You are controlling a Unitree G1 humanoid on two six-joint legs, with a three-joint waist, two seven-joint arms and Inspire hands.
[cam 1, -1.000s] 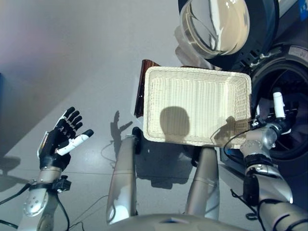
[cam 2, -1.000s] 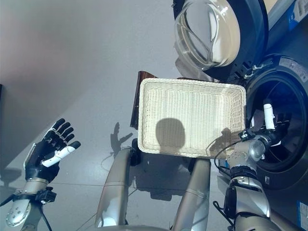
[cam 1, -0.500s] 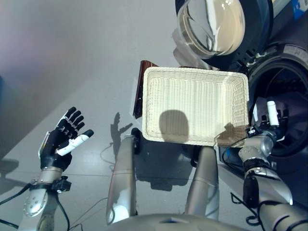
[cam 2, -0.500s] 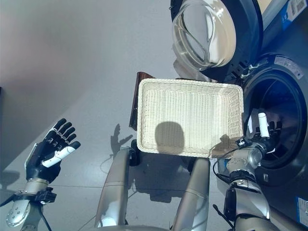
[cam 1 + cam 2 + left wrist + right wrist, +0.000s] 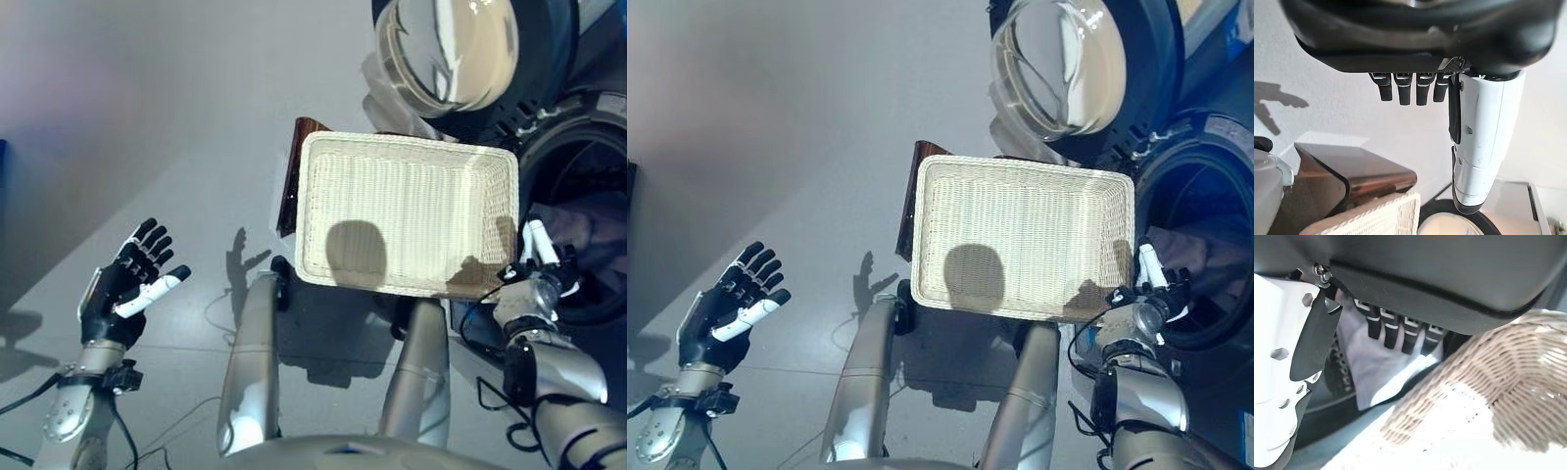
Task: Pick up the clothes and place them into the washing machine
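With our right hand relaxed and empty at the washing machine's drum opening, where pale clothes lie inside beside the empty wicker basket, we should withdraw slowly, clear of the basket rim, left hand idling spread.

floor: plain grey, smooth | on it: dark brown stand bearing a cream wicker basket; washing machine just beside the basket, door swung open | basket interior: bare weave only
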